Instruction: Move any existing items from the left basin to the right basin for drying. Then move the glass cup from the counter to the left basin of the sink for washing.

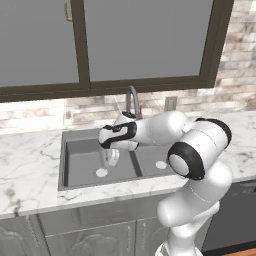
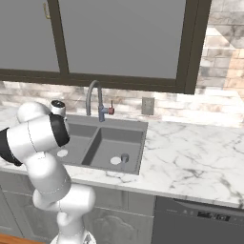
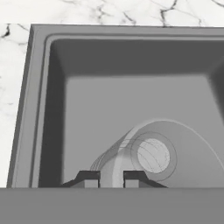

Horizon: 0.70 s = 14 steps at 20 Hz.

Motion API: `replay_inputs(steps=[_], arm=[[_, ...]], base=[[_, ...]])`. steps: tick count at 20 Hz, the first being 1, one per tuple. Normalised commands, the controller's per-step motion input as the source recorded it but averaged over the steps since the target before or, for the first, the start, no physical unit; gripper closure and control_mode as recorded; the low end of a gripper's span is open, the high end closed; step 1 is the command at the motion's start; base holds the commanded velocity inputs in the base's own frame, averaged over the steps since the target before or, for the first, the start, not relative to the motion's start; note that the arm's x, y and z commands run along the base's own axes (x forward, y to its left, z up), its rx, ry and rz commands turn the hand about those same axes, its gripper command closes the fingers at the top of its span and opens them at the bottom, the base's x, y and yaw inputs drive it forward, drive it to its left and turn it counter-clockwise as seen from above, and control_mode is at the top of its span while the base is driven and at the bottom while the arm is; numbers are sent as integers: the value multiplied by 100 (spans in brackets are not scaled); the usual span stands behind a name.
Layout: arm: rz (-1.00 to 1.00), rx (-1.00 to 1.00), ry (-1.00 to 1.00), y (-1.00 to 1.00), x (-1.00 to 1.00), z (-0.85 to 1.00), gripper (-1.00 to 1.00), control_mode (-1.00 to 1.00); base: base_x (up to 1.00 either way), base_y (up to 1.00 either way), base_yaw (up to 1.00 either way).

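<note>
Holding the cup [image 3: 144, 148] between its fingers, the gripper [image 1: 111, 157] hangs over the left basin [image 1: 80, 160], above that basin's white drain [image 1: 102, 172]. The jaws are clamped on the cup's near rim, one finger on each side of the thin glass wall. In the hand view the cup stretches away from the jaws toward the basin floor, its long axis running roughly along the gripper's own line, and the drain shows through its clear bottom, so the cup sits nearly over the drain. Whether its base already touches the floor or hangs just above, I cannot tell; the glass is too faint against the dark grey.

From the left base view the cup is only a pale smear under the hand, and the forearm covers part of the divider. In the right base view the arm's own body hides the hand. A small dark object [image 2: 125, 157] stands by the drain of the right basin [image 2: 119, 143]. The bench [image 2: 190, 152] runs on to the right.

My judgement: what remains is lowering and release.
</note>
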Motion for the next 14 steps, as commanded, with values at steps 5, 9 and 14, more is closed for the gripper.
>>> replay_inputs(steps=[5,9,14], arm=[[0,0,0,3,0,-38,100,-100],[0,0,0,10,1,-30,100,-100],[0,-1,0,13,2,-21,100,-100]], base=[[0,0,0],[0,0,0],[0,0,0]])
